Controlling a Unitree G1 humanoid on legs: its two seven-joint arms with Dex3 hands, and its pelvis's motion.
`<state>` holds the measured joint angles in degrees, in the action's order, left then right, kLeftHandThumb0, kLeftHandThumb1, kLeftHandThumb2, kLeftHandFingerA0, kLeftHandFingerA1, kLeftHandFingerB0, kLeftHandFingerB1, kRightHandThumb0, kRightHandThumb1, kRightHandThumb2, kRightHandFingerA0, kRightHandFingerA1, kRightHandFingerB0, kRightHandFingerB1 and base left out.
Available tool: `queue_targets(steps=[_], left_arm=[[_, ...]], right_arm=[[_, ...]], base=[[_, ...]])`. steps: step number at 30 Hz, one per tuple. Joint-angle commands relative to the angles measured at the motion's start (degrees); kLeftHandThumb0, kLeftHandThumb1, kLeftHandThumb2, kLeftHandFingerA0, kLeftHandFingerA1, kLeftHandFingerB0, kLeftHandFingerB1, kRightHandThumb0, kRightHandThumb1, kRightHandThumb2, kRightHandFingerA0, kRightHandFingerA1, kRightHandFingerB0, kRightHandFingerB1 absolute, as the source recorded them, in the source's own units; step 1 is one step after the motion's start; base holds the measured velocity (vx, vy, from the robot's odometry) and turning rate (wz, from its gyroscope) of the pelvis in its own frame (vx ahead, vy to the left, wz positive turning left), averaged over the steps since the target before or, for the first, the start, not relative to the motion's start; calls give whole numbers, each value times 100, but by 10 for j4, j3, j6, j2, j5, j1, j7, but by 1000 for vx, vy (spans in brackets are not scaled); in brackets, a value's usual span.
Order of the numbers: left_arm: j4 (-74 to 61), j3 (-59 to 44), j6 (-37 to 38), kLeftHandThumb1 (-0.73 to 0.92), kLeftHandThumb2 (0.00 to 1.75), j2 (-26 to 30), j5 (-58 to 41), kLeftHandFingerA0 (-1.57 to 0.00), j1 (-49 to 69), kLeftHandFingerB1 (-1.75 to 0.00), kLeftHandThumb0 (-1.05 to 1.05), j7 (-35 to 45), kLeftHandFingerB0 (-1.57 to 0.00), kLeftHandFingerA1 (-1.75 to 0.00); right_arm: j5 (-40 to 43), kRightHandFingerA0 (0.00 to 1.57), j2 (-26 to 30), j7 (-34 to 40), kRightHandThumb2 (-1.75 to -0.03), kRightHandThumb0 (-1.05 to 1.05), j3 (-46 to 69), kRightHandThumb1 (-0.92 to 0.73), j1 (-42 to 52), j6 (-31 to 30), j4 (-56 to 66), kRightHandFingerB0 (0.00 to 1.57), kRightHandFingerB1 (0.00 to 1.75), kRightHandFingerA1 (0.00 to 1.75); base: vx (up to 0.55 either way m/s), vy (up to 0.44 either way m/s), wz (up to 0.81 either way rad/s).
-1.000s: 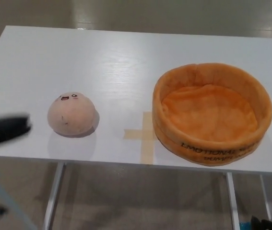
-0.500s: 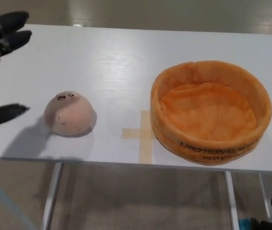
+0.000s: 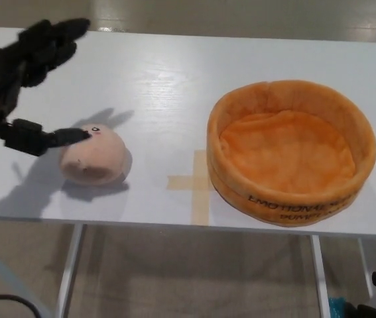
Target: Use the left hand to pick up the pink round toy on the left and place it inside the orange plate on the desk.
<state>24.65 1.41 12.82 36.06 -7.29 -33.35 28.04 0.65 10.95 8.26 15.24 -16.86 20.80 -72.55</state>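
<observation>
Since half a second ago, the left hand (image 3: 25, 79) has come in over the pink round plush toy (image 3: 93, 156), fingers spread wide, thumb tip above it, not touching. To its right, well apart, sits the orange plush plate (image 3: 291, 152). The right hand is cut off at the lower corner.

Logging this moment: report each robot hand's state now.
Left robot hand: open, thumb over the pink toy, holding nothing.
Right robot hand: partly in view, cut off at the lower right corner.

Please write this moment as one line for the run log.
left hand: open, thumb over pink toy | toy: on table, not lifted | orange plate: empty | right hand: partly in view
</observation>
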Motion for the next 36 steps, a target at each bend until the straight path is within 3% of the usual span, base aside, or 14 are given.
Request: queue_targets(steps=[1, 2, 16, 17, 19, 21, 22, 23, 24, 25, 27, 29, 30, 36], left_arm=[[146, 131, 0, 40, 76, 7, 211, 0, -74, -6, -60, -46, 0, 0], [155, 141, -9, 38, 79, 5, 215, 0, -79, -4, -61, -43, 0, 0], [230, 208, 8, 40, 81, -9, 243, 0, -93, -3, -68, -72, 0, 0], [236, 211, 7, 40, 80, -13, 244, 0, -91, -3, -68, -74, 0, 0], [245, 212, 11, 40, 80, -16, 245, 0, -93, -3, -68, -75, 0, 0], [250, 212, 19, 41, 80, -17, 245, 0, -92, -2, -69, -74, 0, 0], [250, 213, 32, 46, 67, -18, 252, -5, -85, -22, -52, -87, -6, -20], [249, 212, 40, 47, 96, -19, 256, 0, -80, -47, -28, -96, 0, -47], [249, 210, 44, 47, 96, -20, 257, 0, -78, -47, -28, -100, 0, -47], [253, 200, 60, 73, 61, -25, 244, -65, -72, -34, -19, -105, -42, -50], [263, 181, 86, 79, 63, -34, 226, -90, -64, -41, -12, -115, -61, -55], [272, 172, 96, 81, 66, -40, 228, -102, -63, -52, -9, -122, -81, -60], [279, 159, 110, 71, 87, -48, 223, -96, -59, -101, -8, -141, -82, -117], [294, 127, 149, 77, 76, -64, 231, -92, -54, -104, -12, -196, -77, -125]], right_arm=[[5, 21, 4, -20, -87, -5, -3, -39, 6, -11, -5, 18, 61, 90], [2, 28, 5, -18, -97, -10, -5, -34, 6, -13, -5, 16, 58, 69], [3, 25, 4, -11, -86, -13, -12, -36, 5, -14, -6, 23, 64, 96], [5, 32, 5, -17, -95, -12, -10, -32, 6, -13, -6, 22, 61, 71], [6, 32, 5, -18, -95, -12, -10, -32, 5, -15, -6, 22, 61, 71], [10, 23, 3, -19, -86, -10, -6, -37, 5, -17, -6, 23, 61, 91], [13, 24, 2, -22, -85, -5, -4, -40, 5, -17, -6, 23, 61, 86], [11, 25, 3, -22, -85, -6, -5, -39, 6, -16, -5, 24, 62, 86], [8, 25, 3, -21, -85, -6, -7, -39, 6, -15, -5, 24, 62, 86], [7, 25, 3, -20, -83, -7, -7, -39, 7, -15, -6, 26, 61, 83], [5, 29, 4, -19, -96, -13, -9, -32, 6, -17, -6, 23, 61, 69], [2, 27, 5, -21, -97, -13, -12, -36, 6, -17, -5, 21, 60, 68], [4, 27, 5, -22, -94, -14, -11, -33, 5, -19, -5, 24, 60, 67], [1, 31, 6, -19, -94, -14, -14, -32, 5, -23, -6, 29, 63, 69]], base=[[0, 0, 0], [0, 0, 0], [0, 0, 0], [0, 0, 0], [0, 0, 0], [0, 0, 0], [0, 0, 0], [0, 0, 0], [0, 0, 0], [0, 0, 0], [0, 0, 0], [0, 0, 0], [0, 0, 0], [0, 0, 0]])
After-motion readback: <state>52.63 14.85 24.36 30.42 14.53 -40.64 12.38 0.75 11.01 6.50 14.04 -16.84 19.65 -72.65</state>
